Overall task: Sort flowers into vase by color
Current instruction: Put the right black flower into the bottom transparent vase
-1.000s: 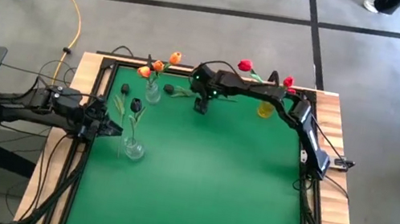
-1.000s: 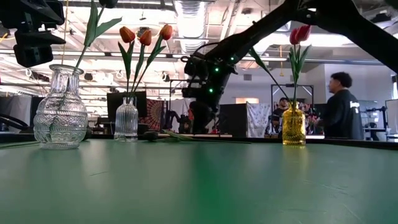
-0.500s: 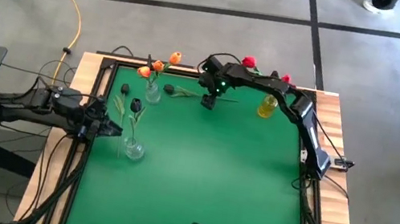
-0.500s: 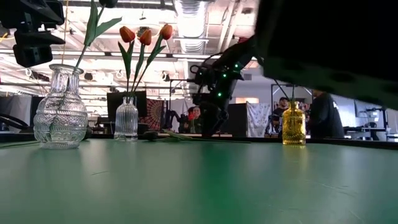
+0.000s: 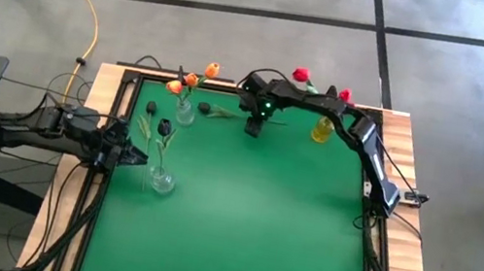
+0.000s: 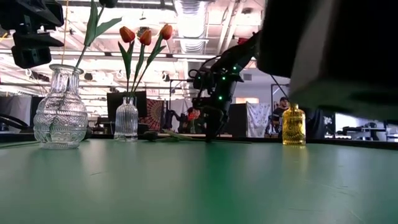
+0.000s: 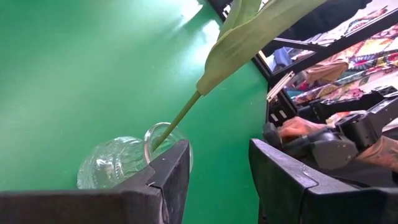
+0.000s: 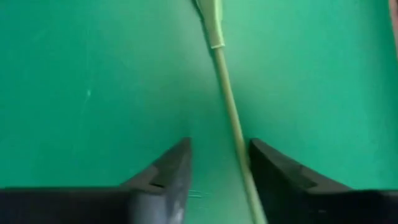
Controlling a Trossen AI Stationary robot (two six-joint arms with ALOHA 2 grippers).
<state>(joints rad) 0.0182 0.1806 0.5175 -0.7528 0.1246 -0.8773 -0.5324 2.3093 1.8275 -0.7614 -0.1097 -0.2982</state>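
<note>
Clear round vase (image 5: 159,179) near the table's left edge holds one dark tulip (image 5: 165,127). Ribbed clear vase (image 5: 185,112) – three orange tulips (image 5: 191,79). Yellow vase (image 5: 323,129) – red tulips (image 5: 300,75).

Loose tulip (image 5: 217,111) lies flat beside ribbed vase; its stem (image 8: 231,118) runs between right gripper (image 8: 217,180) fingers, jaws apart, not clamped. Left gripper (image 7: 217,180) w/ jaws apart just above round vase, grasping nothing.

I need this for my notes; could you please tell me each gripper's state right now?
Left gripper: open, empty, beside the clear vase.
Right gripper: open around a flower stem on the table, not yet gripping.
</note>
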